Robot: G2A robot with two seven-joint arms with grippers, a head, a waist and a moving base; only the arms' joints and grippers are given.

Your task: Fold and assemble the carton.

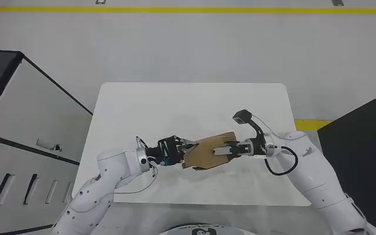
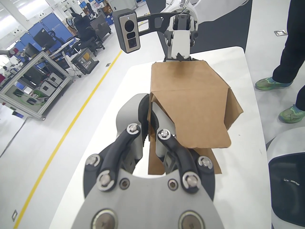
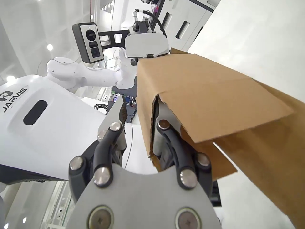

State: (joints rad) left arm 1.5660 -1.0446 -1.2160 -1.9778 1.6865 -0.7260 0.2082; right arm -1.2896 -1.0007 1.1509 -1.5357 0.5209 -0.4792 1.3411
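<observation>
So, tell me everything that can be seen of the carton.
The carton is brown cardboard, half formed into a tube with loose flaps at both ends. It lies lengthwise between the arms over the table. The left gripper pinches a wall at one end; the right gripper is at the other.

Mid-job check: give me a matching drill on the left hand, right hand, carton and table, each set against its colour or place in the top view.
1 left hand
2 right hand
3 carton
4 table

A white, beneath the rest
B at the carton end away from the cabinet
C brown, between both hands
D at the carton end nearer the cabinet

Pairs: 1-D, 2-B, 3-C, 4-A
</observation>
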